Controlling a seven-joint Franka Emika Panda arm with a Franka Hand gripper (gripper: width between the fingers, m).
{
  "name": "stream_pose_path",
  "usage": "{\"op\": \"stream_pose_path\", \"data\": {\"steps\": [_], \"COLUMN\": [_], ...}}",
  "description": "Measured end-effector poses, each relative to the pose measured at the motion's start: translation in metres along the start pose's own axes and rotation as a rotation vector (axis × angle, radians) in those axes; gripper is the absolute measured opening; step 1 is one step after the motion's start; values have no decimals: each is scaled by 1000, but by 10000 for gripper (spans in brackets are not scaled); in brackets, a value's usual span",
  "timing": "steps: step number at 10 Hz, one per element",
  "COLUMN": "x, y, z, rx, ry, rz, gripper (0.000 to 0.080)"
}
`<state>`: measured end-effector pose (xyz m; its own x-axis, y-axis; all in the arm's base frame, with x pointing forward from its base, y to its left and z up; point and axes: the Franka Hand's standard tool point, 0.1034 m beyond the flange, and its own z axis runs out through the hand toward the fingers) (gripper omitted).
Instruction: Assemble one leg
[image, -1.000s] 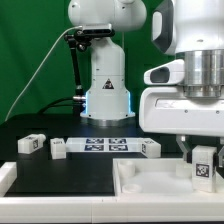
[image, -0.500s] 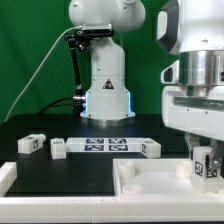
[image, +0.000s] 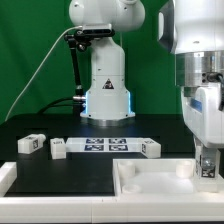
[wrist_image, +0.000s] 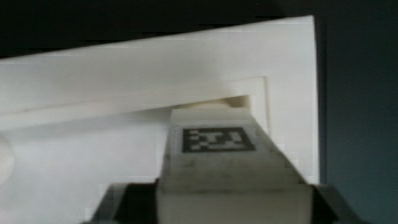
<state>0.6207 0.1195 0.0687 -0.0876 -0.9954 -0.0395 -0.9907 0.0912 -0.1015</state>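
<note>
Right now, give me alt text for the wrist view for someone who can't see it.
A small white plastic leg block with a black-and-white square tag sits gripped between the tool's dark fingers, held over the large white square tray-like part with a raised rim, near its corner.

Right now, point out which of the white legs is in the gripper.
The leg at the exterior view's right, held between the gripper fingers over the big white tray. The other three visible legs lie loose on the black table.
</note>
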Motion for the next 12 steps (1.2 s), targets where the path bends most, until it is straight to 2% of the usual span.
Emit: {"op": "stream_pose_path", "data": {"steps": [1,2,6,7,8,12], "x": [1,3,4,4,3,5], "y": [0,-1,-3,-2,1,0], "z": [0,0,-1,0,1,1], "rx": [1,3,-2,-6,-24,-37], "ry": [0,1,5,6,4,11], "rz": [-53,-113,-636,-770,-862,-1317], "gripper": [467,606,647,649,649,649]}}
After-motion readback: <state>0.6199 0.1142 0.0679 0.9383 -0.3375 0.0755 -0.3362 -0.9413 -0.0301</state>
